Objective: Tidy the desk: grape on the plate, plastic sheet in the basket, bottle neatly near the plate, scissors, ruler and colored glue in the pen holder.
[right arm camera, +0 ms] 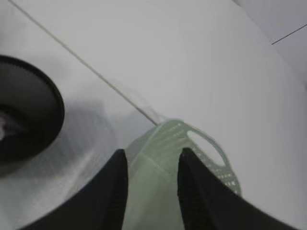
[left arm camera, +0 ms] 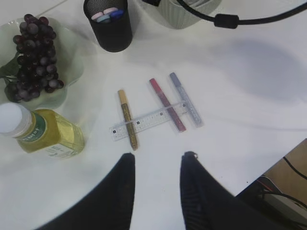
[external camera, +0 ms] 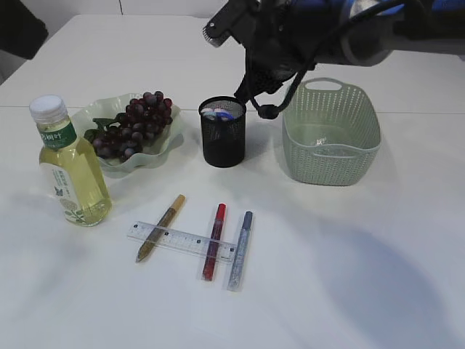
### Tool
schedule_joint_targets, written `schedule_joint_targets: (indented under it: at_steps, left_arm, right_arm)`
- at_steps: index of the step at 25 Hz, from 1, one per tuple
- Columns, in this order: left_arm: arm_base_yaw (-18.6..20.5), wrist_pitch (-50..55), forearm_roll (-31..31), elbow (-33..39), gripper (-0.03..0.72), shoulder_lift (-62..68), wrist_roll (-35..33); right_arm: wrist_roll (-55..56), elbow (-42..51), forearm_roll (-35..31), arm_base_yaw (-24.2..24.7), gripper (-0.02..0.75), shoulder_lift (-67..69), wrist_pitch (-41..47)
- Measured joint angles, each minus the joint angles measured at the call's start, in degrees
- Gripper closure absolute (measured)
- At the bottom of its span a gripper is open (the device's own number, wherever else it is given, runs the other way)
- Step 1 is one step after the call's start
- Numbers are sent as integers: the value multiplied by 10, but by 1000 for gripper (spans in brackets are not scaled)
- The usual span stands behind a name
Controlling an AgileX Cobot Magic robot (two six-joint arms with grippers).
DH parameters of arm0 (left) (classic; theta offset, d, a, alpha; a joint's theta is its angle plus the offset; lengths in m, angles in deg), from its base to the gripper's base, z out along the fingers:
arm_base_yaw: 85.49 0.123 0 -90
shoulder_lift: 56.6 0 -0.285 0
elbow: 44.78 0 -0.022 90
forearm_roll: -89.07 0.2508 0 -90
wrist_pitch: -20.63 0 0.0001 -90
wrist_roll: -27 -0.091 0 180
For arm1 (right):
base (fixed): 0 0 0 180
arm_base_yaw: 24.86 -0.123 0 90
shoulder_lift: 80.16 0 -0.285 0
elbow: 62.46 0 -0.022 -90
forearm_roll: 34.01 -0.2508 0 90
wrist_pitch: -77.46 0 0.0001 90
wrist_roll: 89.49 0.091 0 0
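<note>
Jaws of the left gripper [left arm camera: 156,160]: apart, nothing between them, hanging above bare white desk [external camera: 349,283] just nearer the front edge than the ruler. Jaws of the right gripper [right arm camera: 151,158]: apart, nothing clamped, held above the near rim of the green basket [right arm camera: 201,158], with the pen holder's dark rim [right arm camera: 45,91] off to their left in the right wrist view.

Item: ruler [left arm camera: 147,120], clear plastic, lying flat toward the front middle of the desk, crossing over three glue pens.
Item: gold glue pen [left arm camera: 127,119], under the ruler's left end.
Item: red glue pen [left arm camera: 167,104], under the ruler toward its right end.
Item: silver-blue glue pen [left arm camera: 185,99], just beside the red one, at the ruler's right end.
Item: pen holder [external camera: 224,132], black mesh, upright near the desk's middle, holding pale pink and blue handles, seemingly the scissors [external camera: 220,113]; their blades are hidden.
Item: basket [external camera: 330,131], pale green, right of the pen holder toward the right side; something clear seems to lie on its floor, but I cannot tell what it is.
Item: plate [external camera: 163,149], pale green with a wavy edge, left of the pen holder, carrying the grape bunch [external camera: 132,125].
Item: bottle [external camera: 69,163], upright, yellowish liquid, white cap, green label, near the left edge, touching or just beside the plate's front rim.
</note>
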Motion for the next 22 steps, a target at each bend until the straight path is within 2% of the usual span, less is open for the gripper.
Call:
schedule_joint_targets:
  at_steps: [8, 13, 22]
  left_arm:
    - [0, -1, 4, 0, 451, 0, 0]
    - [0, -1, 8, 0, 449, 0, 0]
    - [0, 16, 23, 0, 449, 0, 0]
  right_arm:
    - [-128, 0, -179, -41, 446, -33, 159]
    - [-221, 0, -244, -56, 458, -37, 264]
    - [-366, -5, -429, -81, 494, -63, 281]
